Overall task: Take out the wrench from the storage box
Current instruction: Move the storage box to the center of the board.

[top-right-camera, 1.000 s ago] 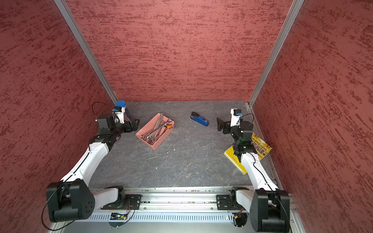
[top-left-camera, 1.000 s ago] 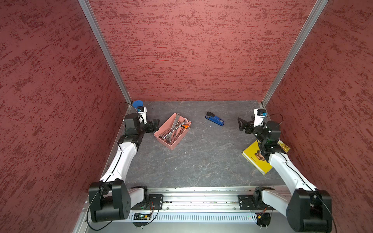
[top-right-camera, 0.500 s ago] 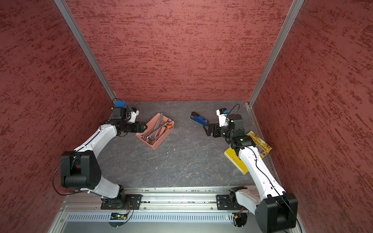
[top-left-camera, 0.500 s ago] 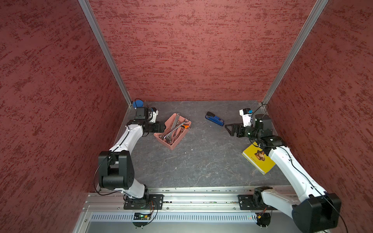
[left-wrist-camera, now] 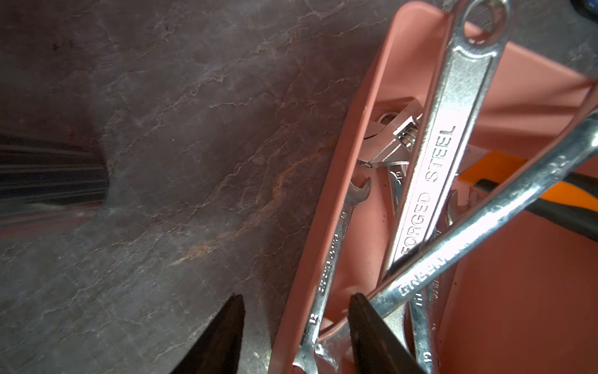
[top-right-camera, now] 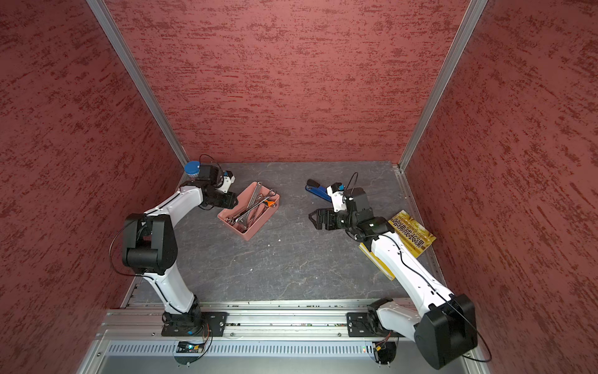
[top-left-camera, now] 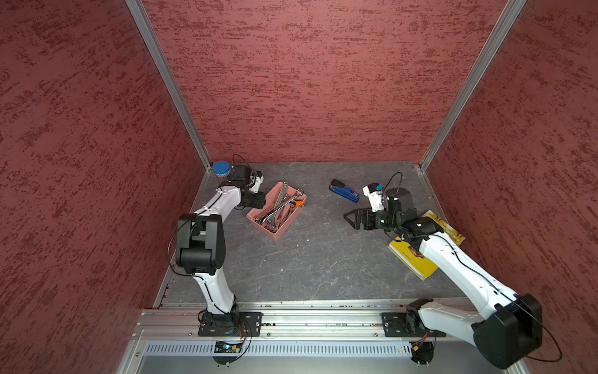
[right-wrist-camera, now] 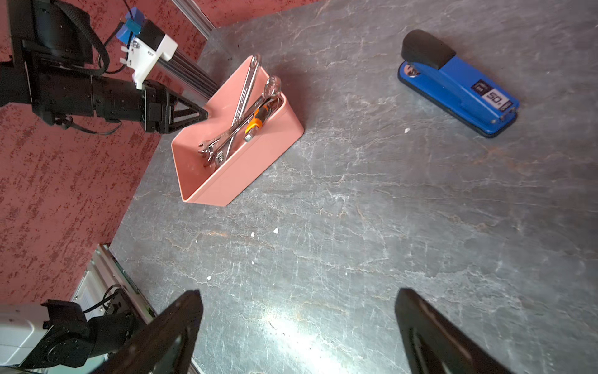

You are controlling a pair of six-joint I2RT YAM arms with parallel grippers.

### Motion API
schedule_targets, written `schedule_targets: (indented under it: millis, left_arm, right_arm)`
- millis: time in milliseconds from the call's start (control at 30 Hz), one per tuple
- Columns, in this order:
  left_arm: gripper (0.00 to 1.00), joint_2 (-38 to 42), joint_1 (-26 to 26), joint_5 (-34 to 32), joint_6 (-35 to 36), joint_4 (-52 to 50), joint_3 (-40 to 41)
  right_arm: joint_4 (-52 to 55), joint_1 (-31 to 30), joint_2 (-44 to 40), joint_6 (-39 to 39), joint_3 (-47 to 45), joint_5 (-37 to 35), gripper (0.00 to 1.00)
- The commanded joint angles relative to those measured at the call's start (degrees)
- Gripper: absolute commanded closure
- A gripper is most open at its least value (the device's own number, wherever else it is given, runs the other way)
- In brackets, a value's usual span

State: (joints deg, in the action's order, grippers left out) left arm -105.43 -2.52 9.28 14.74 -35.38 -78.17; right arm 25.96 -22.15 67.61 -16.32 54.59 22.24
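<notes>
Your left pincer [left-wrist-camera: 296, 298] stood part open astride the box [right-wrist-camera: 223, 186] wall, gripping nothing, with the wrenches [left-wrist-camera: 430, 181] lying right beside it inside. You were at the grasp. Next, I judge, you needed to shift inward and close on one of them alone. Your right pincer [right-wrist-camera: 299, 293] gaped empty, well away.

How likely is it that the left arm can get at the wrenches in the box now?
Probably yes. The left pincer is open at the box, one finger outside its wall, one inside beside the wrenches. Nothing covers them, but they lie crossed, so lifting just one may be awkward.
</notes>
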Motion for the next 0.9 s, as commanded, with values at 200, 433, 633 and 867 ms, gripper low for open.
schedule_targets:
  millis: [200, 433, 633, 867]
  left_arm:
    - [0.81, -2.04, -2.39, 0.30, 2.59, -1.85, -2.38]
    - [0.98, -1.07, -4.20, 1.99, 2.63, -3.03, -0.85]
    - [1.00, 3.12, -6.27, 3.14, -1.47, -2.16, 2.35]
    - [1.00, 10.97, -13.85, 3.44, -16.17, 4.21, 10.74]
  right_arm:
    - [-0.60, -2.00, 1.73, -0.73, 2.07, -1.95, 0.01]
    - [-0.22, -2.09, 2.17, -0.30, 2.09, -2.44, 0.01]
    - [0.16, -2.06, 2.10, -0.12, 2.23, -3.29, 0.01]
    - [2.61, -2.09, 2.84, -1.17, 3.65, -7.16, 0.02]
